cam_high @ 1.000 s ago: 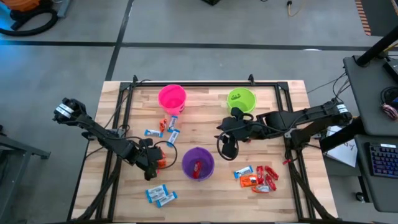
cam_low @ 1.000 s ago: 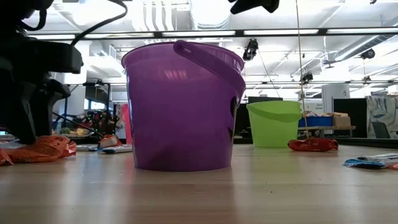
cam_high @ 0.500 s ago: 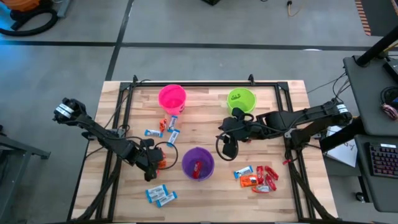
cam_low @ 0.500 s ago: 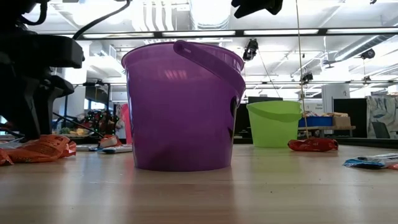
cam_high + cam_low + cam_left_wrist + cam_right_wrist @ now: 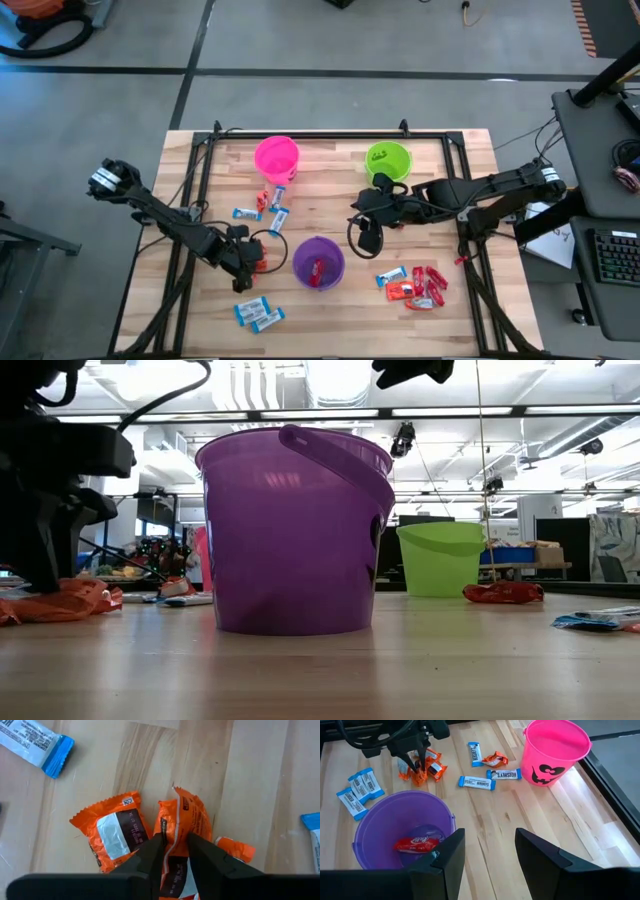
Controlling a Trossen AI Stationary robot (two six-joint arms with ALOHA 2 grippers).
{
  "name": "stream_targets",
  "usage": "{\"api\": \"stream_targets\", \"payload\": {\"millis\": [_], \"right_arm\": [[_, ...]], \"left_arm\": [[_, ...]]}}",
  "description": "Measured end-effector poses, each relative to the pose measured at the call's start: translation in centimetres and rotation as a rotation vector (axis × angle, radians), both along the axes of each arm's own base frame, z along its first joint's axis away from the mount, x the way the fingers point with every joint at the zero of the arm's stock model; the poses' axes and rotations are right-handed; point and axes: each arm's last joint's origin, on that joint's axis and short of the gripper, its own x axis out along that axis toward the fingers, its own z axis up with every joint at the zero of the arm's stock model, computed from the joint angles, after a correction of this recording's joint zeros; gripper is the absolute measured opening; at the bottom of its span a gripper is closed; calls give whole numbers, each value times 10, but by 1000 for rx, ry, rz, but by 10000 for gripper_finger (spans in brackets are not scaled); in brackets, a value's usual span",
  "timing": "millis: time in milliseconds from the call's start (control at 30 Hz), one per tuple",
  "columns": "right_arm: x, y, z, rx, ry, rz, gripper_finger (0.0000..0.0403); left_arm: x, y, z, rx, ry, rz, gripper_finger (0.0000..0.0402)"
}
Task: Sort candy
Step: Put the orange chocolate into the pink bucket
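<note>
Three orange candies lie together on the wood left of the purple cup (image 5: pixel 318 262). My left gripper (image 5: pixel 175 840) points steeply down over them, shut on the middle orange candy (image 5: pixel 182 815); a second one (image 5: pixel 112 832) lies flat beside it. The low view shows that gripper (image 5: pixel 40 555) at the far left, above the orange candies (image 5: pixel 65 600). My right gripper (image 5: pixel 365 238) hangs open in the air between the purple cup and the green cup (image 5: pixel 388 160), with nothing between its fingers (image 5: pixel 445 855). A red candy (image 5: pixel 415 843) lies in the purple cup. My left gripper pinches the middle orange candy across its midsection (image 5: pixel 175 827) between the two fingers (image 5: pixel 154 851). They come from above, slanting steeply down. The wrapper is creased and bulges up between them. The candy rests on the table.
A pink cup (image 5: pixel 277 158) stands at the far side. Blue-and-white candies lie near it (image 5: pixel 275 212) and near the front edge (image 5: pixel 258 315). A heap of red, orange and blue candies (image 5: pixel 415 285) lies right of the purple cup. A black frame (image 5: pixel 330 135) rims the table.
My left gripper has kept its place and drawn its fingers together on the middle orange candy, taking hold of it; the orange wrappers under it have sunk a little flatter in the low view.
</note>
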Motion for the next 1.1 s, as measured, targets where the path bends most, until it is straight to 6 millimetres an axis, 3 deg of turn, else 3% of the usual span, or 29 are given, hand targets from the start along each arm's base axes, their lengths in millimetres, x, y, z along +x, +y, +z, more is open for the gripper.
{"api": "stream_targets", "payload": {"millis": [167, 367, 600, 800, 1100], "right_arm": [[0, 0, 0, -1, 1, 0, 167], [0, 0, -1, -7, 5, 5, 166], [0, 0, -1, -12, 6, 8, 167], [0, 0, -1, -19, 8, 13, 166], [0, -1, 0, -21, 8, 15, 166]], "left_arm": [[0, 0, 0, -14, 10, -6, 12], [4, -3, 10, -16, 7, -27, 1], [13, -8, 47, 26, -2, -95, 0], [14, -4, 78, 76, -135, -22, 0], [-2, 28, 133, 158, -466, 229, 0]]}}
